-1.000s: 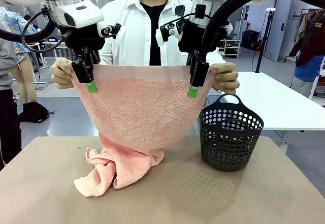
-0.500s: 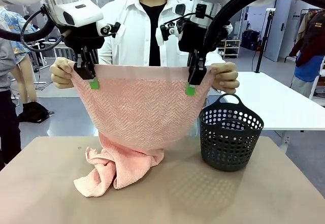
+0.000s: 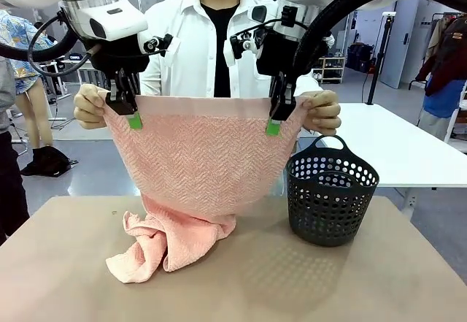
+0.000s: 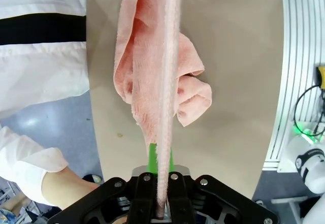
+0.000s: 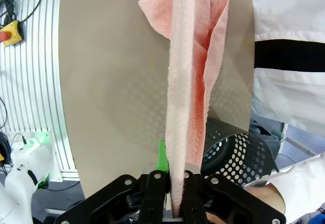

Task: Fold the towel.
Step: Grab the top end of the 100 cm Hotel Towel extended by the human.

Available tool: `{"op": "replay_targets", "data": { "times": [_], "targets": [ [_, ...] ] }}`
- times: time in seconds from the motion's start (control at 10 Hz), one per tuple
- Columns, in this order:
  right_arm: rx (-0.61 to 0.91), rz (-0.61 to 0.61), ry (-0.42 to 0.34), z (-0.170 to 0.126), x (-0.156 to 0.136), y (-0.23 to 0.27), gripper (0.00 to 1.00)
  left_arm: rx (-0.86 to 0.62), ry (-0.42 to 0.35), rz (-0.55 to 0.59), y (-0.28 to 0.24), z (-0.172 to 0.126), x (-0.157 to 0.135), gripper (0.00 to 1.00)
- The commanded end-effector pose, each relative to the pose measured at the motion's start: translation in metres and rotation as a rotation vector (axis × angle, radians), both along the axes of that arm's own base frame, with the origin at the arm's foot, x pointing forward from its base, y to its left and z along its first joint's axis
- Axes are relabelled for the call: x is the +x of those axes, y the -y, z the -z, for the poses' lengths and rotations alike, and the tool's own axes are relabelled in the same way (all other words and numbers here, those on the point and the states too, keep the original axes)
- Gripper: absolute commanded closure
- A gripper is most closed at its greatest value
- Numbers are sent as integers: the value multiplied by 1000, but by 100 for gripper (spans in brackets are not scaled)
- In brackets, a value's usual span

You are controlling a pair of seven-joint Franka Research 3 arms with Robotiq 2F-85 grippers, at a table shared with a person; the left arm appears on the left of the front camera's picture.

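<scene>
Largely, towel (image 3: 204, 154) hides person's (image 3: 182, 59) lower torso.

A dark perforated basket (image 3: 332, 199) with a loop handle stands upright on the tan worktop (image 3: 306, 285). Behind the basket is a white table (image 3: 408, 150). Beyond the basket, to its left, stands a person in a white shirt (image 3: 182, 52).

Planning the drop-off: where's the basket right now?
In the front view the basket stands on the table, at its right side, just right of the hanging towel.
</scene>
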State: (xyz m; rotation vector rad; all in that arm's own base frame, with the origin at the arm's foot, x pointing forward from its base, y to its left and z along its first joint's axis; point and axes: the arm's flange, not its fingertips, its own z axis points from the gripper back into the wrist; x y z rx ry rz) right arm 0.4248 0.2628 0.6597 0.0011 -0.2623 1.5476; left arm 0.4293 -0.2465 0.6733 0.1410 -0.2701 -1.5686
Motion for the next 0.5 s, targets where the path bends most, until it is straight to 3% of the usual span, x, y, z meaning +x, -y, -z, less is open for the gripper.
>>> {"op": "replay_targets", "data": {
  "times": [0.0,0.4],
  "targets": [
    [1,-1,4,-2,1,0,100,2,-4,10,1,-2,1,100],
    [1,-1,4,-2,1,0,100,2,-4,10,1,-2,1,100]
  ]
}}
